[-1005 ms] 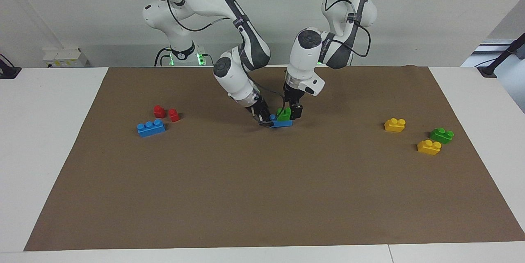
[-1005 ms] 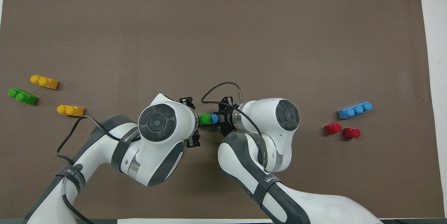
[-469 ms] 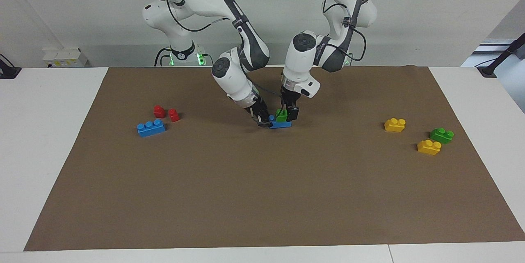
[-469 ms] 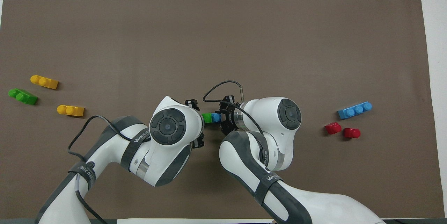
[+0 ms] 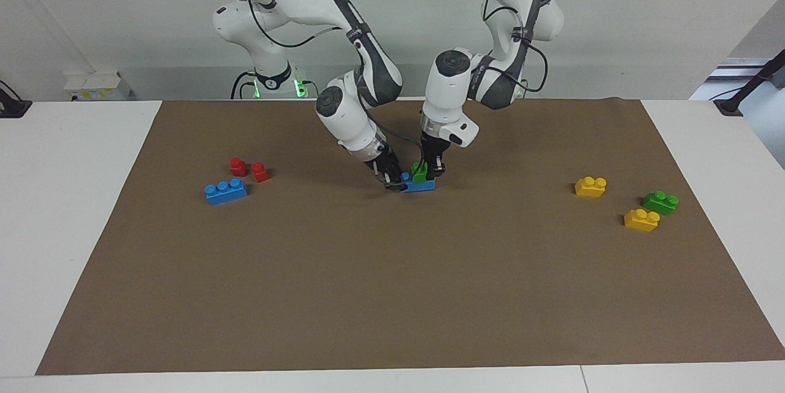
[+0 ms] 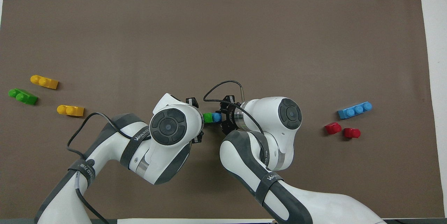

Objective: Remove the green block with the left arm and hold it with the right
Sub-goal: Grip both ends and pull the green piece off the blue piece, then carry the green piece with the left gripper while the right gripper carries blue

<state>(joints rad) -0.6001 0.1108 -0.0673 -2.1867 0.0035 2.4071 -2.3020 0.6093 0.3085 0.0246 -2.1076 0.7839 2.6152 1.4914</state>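
Observation:
Near the middle of the brown mat (image 5: 392, 295), the green block (image 5: 421, 173) (image 6: 208, 117) sits stacked on one end of a blue brick (image 5: 423, 185) (image 6: 216, 117). My left gripper (image 5: 428, 170) comes down from above and is shut on the green block. My right gripper (image 5: 397, 182) reaches in low from the right arm's side and is shut on the blue brick's other end. In the overhead view both wrists cover most of the fingers.
A second green brick (image 5: 660, 202) and two yellow bricks (image 5: 590, 186) (image 5: 641, 219) lie toward the left arm's end. Another blue brick (image 5: 226, 190) and two red pieces (image 5: 238, 166) (image 5: 260, 171) lie toward the right arm's end.
My left gripper has closed its fingers onto the green block, and its wrist has shifted slightly toward the right arm. The right gripper has kept its hold on the blue brick.

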